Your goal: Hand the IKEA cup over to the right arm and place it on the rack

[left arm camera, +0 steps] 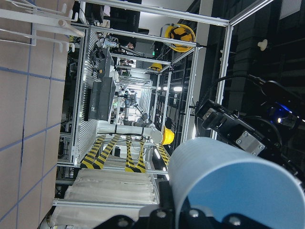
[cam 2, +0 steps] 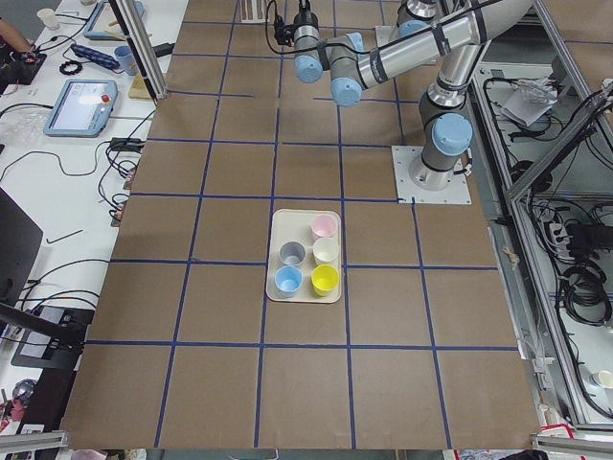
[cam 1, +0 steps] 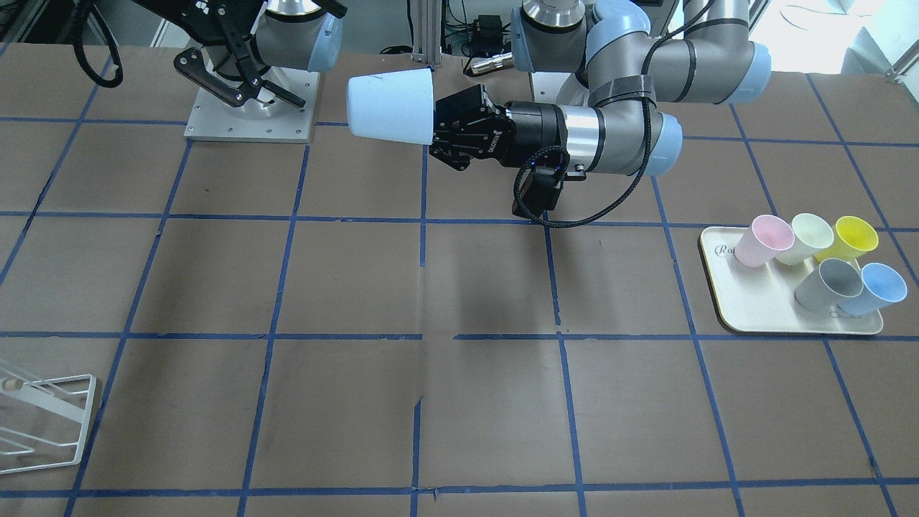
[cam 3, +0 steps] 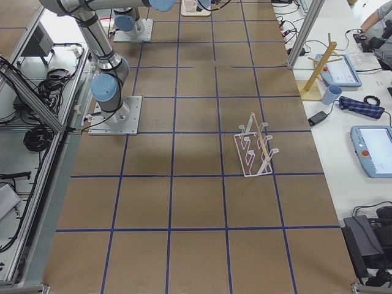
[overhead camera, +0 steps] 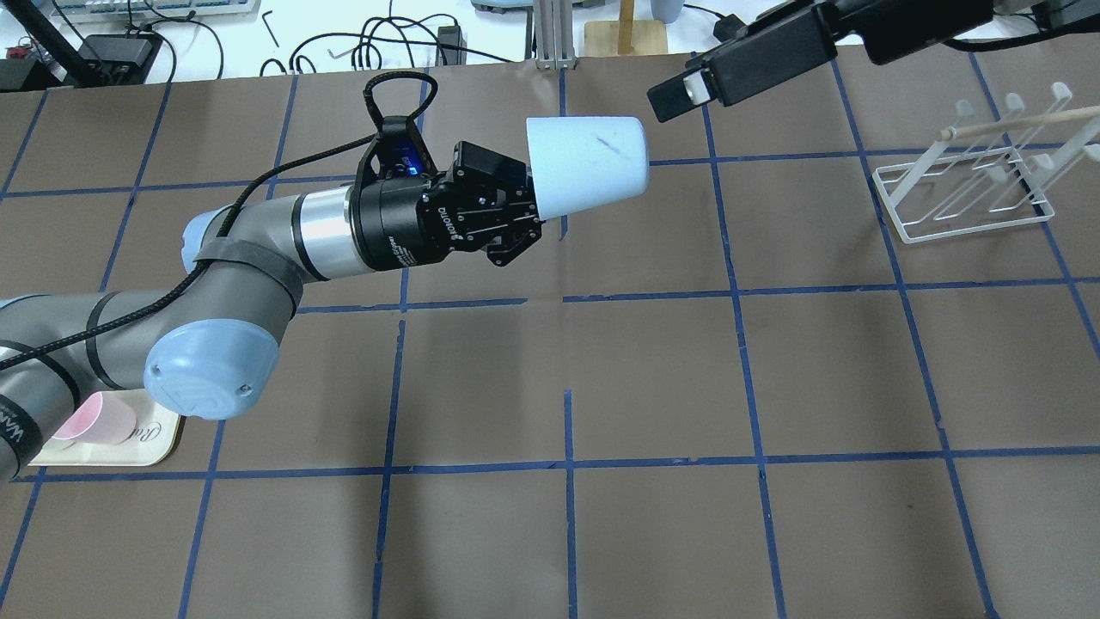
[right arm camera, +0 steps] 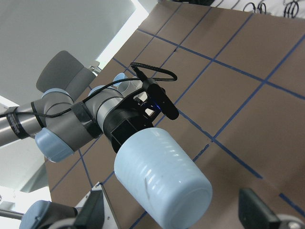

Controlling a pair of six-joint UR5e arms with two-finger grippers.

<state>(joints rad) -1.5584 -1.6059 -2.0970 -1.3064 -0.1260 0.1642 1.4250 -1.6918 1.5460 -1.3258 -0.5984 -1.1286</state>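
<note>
My left gripper (cam 1: 436, 135) is shut on the rim of the pale blue IKEA cup (cam 1: 391, 108) and holds it level, well above the table, with its base pointing away from the wrist. The cup also shows in the overhead view (overhead camera: 589, 168) with the left gripper (overhead camera: 526, 205) behind it. My right gripper (overhead camera: 687, 90) is open and empty, a short way beyond the cup's base and apart from it. In the right wrist view the cup (right arm camera: 162, 174) lies ahead, beyond the spread fingers (right arm camera: 90, 210). The white wire rack (overhead camera: 971, 185) stands at the far right.
A cream tray (cam 1: 754, 309) on the left arm's side holds a pink cup (cam 1: 764, 240), a cream cup (cam 1: 808, 237), a yellow cup (cam 1: 854, 237), a grey cup (cam 1: 833, 283) and a second blue cup (cam 1: 876, 287). Brown table with blue tape grid.
</note>
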